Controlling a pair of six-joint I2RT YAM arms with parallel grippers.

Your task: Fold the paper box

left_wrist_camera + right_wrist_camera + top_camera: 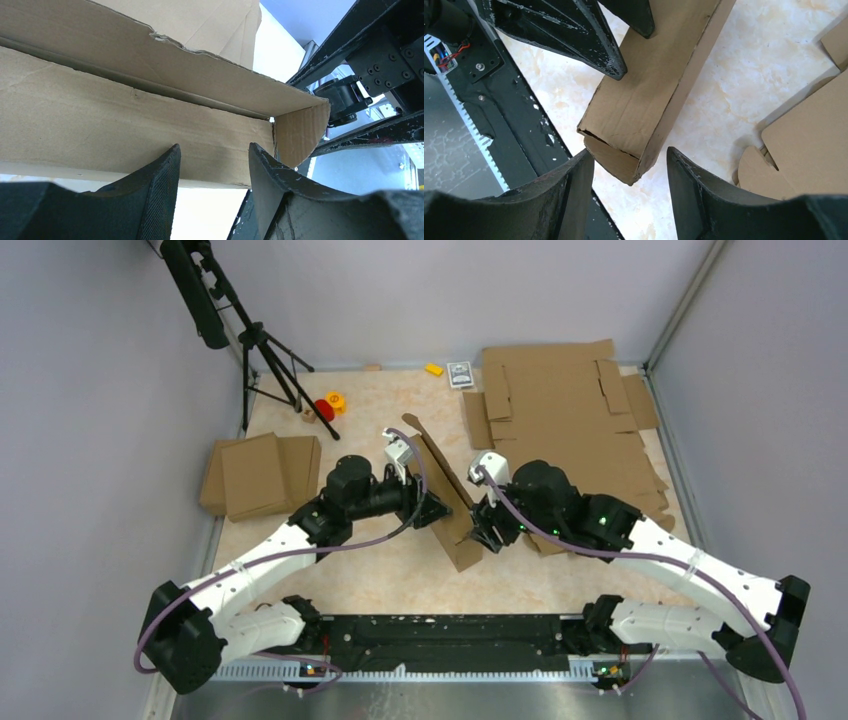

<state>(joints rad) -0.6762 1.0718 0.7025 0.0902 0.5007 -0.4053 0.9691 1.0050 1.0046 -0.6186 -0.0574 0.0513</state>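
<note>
Brown paper box (447,490) runs far-left to near-right; left gripper (212,150) and right gripper (630,152) spread.

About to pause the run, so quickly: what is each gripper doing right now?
Left gripper: open, facing a wall of the box, holding nothing.
Right gripper: open around the end of the box, not clamped on it.

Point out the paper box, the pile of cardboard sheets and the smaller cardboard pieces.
paper box (636,97): right wrist view, long broad panel.
pile of cardboard sheets (560,410): top view, uppermost sheet.
smaller cardboard pieces (255,475): top view, upper piece.
</note>
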